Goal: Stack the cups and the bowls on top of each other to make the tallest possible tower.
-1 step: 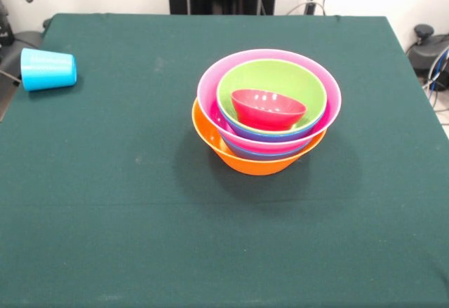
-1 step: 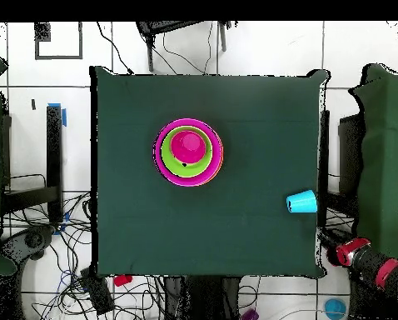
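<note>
The bowls sit nested in one pile near the middle of the green table (image 1: 105, 203). The orange bowl (image 1: 245, 159) is at the bottom, then pink (image 1: 210, 83), a purple-blue rim (image 1: 280, 138) and lime green (image 1: 295, 83). The small red bowl (image 1: 266, 108) lies tilted inside the green one. From overhead the tower (image 2: 188, 150) shows as concentric rings. The light-blue cup (image 1: 48, 69) lies on its side at the table's edge, far from the pile, also visible as the cup (image 2: 301, 202) overhead. A red and black part of the arm (image 2: 367, 260) hangs off the table's corner; the gripper itself shows there too.
The table (image 2: 127, 217) is a dark green cloth square. Cables (image 2: 61, 242) and small items lie on the floor around it. Dark equipment (image 1: 429, 48) stands beside the table's edge.
</note>
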### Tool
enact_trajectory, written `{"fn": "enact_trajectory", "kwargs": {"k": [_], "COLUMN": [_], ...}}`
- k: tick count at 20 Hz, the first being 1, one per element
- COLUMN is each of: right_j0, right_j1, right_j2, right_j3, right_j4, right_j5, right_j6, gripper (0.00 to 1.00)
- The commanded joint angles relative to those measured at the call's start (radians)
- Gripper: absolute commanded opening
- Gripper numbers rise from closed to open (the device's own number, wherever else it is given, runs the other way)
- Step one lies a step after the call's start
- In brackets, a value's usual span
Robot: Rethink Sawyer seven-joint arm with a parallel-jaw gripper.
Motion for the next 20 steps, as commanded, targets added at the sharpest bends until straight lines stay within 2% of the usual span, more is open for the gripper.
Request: {"fn": "enact_trajectory", "kwargs": {"k": [1,4,6,13,20], "right_j0": [-0.018,-0.026,-0.016,-0.054,-0.058], "right_j1": [0.034,0.028,0.013,0.066,0.075], "right_j2": [-0.019,-0.037,-0.059,-0.042,-0.024], "right_j3": [0.121,0.15,0.159,0.179,0.178], "right_j4": [-0.075,-0.103,-0.123,-0.218,-0.206], "right_j5": [0.011,-0.01,-0.025,-0.136,-0.127], "right_j6": [-0.363,-0.343,-0.295,-0.344,-0.352], "gripper": [1.0,1.0,1.0,1.0,1.0]}}
